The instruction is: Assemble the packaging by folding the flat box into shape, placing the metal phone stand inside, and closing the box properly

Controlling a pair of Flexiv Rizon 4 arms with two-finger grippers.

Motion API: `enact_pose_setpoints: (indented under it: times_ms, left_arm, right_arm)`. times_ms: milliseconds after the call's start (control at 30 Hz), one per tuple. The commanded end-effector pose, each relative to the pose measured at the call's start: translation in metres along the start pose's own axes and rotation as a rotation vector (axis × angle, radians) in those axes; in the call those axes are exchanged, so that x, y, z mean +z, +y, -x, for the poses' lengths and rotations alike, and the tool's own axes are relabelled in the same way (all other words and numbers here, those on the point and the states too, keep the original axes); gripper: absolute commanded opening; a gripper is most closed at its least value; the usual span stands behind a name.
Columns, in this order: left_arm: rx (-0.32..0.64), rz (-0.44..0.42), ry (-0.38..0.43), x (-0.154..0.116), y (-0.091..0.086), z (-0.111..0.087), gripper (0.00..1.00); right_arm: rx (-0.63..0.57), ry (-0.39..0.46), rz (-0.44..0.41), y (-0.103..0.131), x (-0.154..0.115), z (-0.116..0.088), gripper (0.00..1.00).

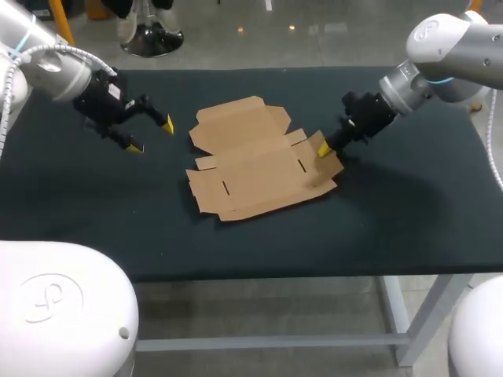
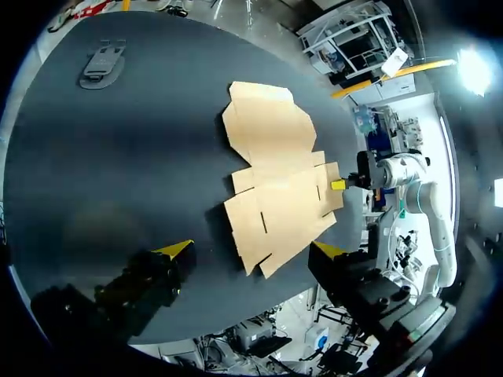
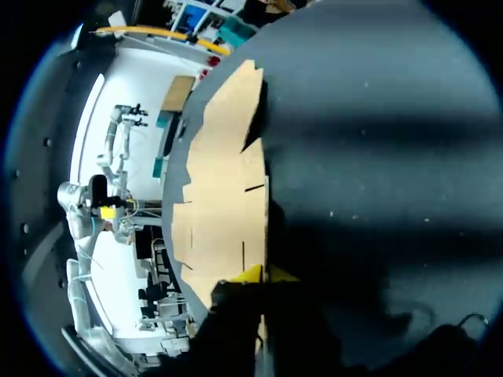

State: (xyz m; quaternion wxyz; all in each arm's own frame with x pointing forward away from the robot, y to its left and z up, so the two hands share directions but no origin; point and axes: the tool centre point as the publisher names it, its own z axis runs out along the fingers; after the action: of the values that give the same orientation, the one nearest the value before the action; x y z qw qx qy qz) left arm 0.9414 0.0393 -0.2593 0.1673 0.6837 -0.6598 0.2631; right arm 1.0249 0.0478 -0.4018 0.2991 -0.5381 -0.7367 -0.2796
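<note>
The flat brown cardboard box (image 1: 255,161) lies unfolded at the centre of the dark bench (image 1: 409,212), well in from every bench edge. The right claw (image 1: 324,149) has its tips nearly together, pinching the box's right flap edge. The left claw (image 1: 151,135) is at upper left, spread wide and holding nothing. The grey metal phone stand (image 2: 102,63) lies on the bench, well apart from the box.

flat box (image 1: 263,161) mid-table | left claw (image 1: 152,135) left, apart | right claw (image 1: 323,148) on its right edge
</note>
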Motion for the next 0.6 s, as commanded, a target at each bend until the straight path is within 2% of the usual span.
enact_pose_setpoints:
  times_ms: [33,600]
  left_arm:
    - [0.003,0.006,-0.004,0.0,0.0,0.0,1.0]
    - [0.029,0.018,0.0,-0.002,0.001,0.001,1.0]
  right_arm:
    - [0.026,0.002,0.107,-0.015,0.0,-0.007,0.0]
    - [0.119,0.038,0.2,-0.04,0.012,-0.023,0.0]
